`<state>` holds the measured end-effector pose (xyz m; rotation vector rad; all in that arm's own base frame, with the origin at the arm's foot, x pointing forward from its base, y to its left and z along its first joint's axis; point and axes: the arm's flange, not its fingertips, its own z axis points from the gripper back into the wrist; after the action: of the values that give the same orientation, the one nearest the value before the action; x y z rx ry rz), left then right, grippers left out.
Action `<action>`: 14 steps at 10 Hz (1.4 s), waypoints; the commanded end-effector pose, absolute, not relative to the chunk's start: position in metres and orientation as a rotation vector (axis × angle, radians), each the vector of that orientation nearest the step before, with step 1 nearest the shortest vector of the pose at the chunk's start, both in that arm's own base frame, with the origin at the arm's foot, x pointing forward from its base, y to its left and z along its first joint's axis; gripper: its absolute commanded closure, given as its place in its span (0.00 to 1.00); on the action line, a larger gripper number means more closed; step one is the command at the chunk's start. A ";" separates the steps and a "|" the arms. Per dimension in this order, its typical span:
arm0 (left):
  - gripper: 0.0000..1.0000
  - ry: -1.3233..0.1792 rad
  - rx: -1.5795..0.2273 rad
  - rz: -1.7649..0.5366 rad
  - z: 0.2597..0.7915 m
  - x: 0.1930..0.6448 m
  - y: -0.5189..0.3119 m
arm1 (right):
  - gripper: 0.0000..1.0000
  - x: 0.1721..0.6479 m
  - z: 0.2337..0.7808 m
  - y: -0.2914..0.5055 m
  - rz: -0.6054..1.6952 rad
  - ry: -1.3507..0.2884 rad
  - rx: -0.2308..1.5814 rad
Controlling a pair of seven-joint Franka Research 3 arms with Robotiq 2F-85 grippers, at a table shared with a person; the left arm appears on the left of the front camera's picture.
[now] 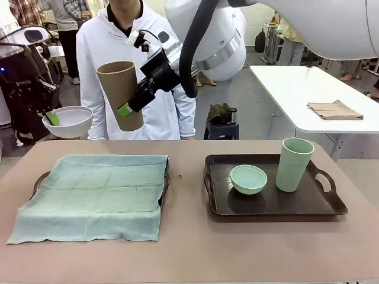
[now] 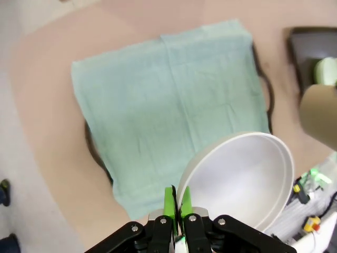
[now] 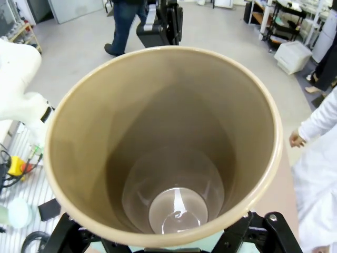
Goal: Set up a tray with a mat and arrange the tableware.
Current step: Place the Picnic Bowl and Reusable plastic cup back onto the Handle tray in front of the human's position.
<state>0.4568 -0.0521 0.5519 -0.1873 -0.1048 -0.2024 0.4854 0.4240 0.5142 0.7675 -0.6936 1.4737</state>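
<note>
My right gripper (image 1: 131, 106) is shut on the tan-brown cup (image 1: 120, 93) and holds it tilted in the air above the far edge of the left tray (image 1: 166, 177). From the right wrist, the cup (image 3: 163, 142) is seen from its mouth down, empty, with my right gripper (image 3: 166, 245) around it. My left gripper (image 2: 177, 203) is shut on the rim of the white bowl (image 2: 242, 179), held up over the mint green mat (image 2: 168, 110). That bowl (image 1: 68, 121) hangs at the far left. The mat (image 1: 95, 195) drapes over the left tray.
A dark brown tray (image 1: 331, 204) at the right carries a mint green bowl (image 1: 249, 178) and an upright mint green cup (image 1: 294, 164). A person in a white coat (image 1: 100, 47) stands at the far side. Bare table lies in front of both trays.
</note>
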 end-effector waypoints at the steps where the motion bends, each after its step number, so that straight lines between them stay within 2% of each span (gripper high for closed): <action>1: 0.96 -0.142 -0.156 -0.208 0.516 0.465 -0.049 | 0.17 0.484 0.479 0.416 1.499 -0.724 0.787; 3: 0.96 -0.150 -0.123 -0.241 0.477 0.467 -0.045 | 0.17 0.485 0.438 0.420 1.509 -0.673 0.799; 7: 0.96 -0.106 -0.077 -0.237 0.424 0.473 -0.033 | 0.17 0.492 0.375 0.427 1.494 -0.694 0.874; 9: 0.96 -0.098 -0.108 -0.230 0.427 0.472 -0.037 | 0.17 0.492 0.392 0.425 1.435 -0.687 0.871; 10: 0.96 -0.098 -0.108 -0.230 0.427 0.472 -0.037 | 0.17 0.497 0.369 0.429 1.494 -0.634 0.861; 14: 0.96 -0.098 -0.100 -0.233 0.423 0.474 -0.037 | 0.17 0.497 0.371 0.430 1.481 -0.641 0.870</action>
<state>0.4743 -0.0366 0.4230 -0.1004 -0.0983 -0.2330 0.4975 0.4298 0.3700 0.8699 -0.6391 1.4823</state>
